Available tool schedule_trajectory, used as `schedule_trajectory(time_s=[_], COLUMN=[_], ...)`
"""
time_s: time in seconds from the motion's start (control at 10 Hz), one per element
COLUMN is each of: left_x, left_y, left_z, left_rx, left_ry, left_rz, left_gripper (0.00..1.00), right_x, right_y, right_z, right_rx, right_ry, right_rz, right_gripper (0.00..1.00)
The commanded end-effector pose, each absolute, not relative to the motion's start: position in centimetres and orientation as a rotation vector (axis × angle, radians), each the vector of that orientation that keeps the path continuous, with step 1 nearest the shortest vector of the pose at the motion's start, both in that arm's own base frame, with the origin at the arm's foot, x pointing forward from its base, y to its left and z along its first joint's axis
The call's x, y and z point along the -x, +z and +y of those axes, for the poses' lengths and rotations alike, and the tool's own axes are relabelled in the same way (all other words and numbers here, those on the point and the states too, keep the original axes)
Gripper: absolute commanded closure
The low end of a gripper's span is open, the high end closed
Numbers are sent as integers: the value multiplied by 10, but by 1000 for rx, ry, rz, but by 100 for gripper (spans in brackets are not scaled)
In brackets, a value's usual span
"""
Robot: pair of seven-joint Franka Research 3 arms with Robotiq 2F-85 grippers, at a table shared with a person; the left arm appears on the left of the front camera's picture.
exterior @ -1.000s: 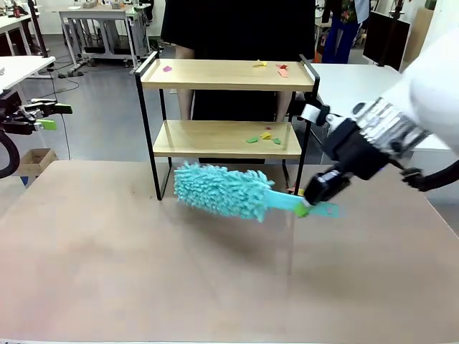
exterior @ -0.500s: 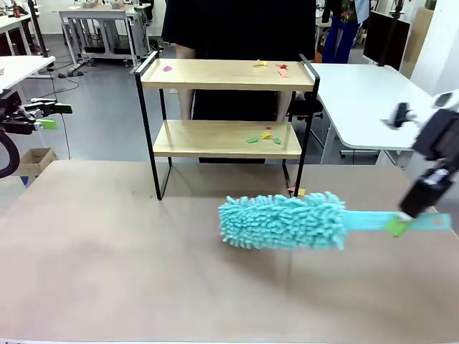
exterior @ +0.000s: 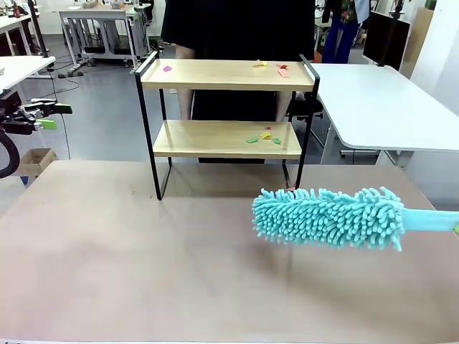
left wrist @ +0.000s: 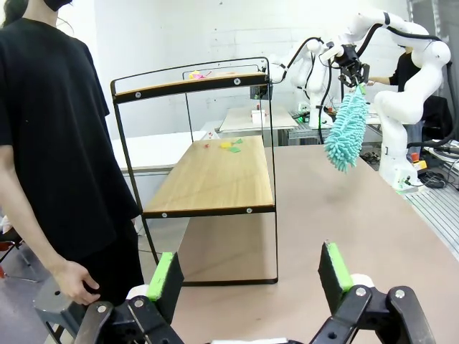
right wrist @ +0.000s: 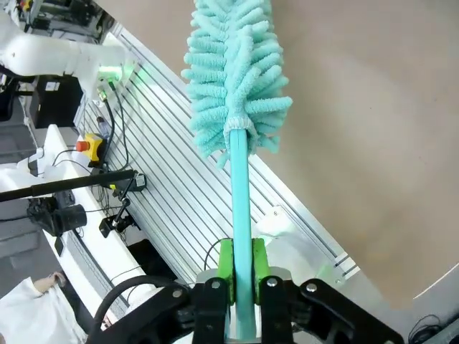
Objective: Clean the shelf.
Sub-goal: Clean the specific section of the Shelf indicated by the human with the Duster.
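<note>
The shelf (exterior: 226, 75) stands at the table's far middle, with coloured scraps on its top board (exterior: 280, 69) and on its lower board (exterior: 262, 136). A teal fluffy duster (exterior: 330, 217) hovers level over the table's right side, in front of and right of the shelf, its handle running off the picture's right edge. In the right wrist view my right gripper (right wrist: 242, 265) is shut on the duster's handle (right wrist: 240, 193). My left gripper (exterior: 56, 116) hangs open and empty off the table's far left. From there its green pads (left wrist: 166, 283) frame the shelf (left wrist: 215, 175) and the far duster (left wrist: 348, 125).
A person in black (exterior: 237, 29) stands right behind the shelf, one hand (left wrist: 72, 283) hanging low. A white table (exterior: 373, 100) sits at the back right. Small scraps (exterior: 295, 190) lie by the shelf's right leg. A ribbed metal rail with cables (right wrist: 179, 193) borders the table.
My right arm has swung the duster from just in front of the shelf's legs out to the right, levelling it. The gripper itself has left the front view. The left arm has not moved.
</note>
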State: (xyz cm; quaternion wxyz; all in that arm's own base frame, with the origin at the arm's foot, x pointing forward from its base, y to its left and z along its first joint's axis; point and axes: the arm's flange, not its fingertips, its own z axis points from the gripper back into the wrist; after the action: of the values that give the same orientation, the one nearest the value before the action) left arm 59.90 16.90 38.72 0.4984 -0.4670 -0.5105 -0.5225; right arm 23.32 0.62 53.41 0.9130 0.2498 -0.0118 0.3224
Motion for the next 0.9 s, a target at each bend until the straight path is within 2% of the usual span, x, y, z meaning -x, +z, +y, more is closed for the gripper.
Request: schedule_trajectory(time_s=[0.0,0.8], left_x=[-598,-598], left_y=[389,389], left_z=[169,169], left_rx=[1126,1126], left_ry=[-1275,-1275], left_rz=[-1239,-1239], left_gripper=[0,0], right_x=[-235,-235], right_y=[538,538], right_z=[13,13], right_rx=[-507,-507], right_ry=[673,673], right_rz=[-6,-6], right_gripper=[87,87])
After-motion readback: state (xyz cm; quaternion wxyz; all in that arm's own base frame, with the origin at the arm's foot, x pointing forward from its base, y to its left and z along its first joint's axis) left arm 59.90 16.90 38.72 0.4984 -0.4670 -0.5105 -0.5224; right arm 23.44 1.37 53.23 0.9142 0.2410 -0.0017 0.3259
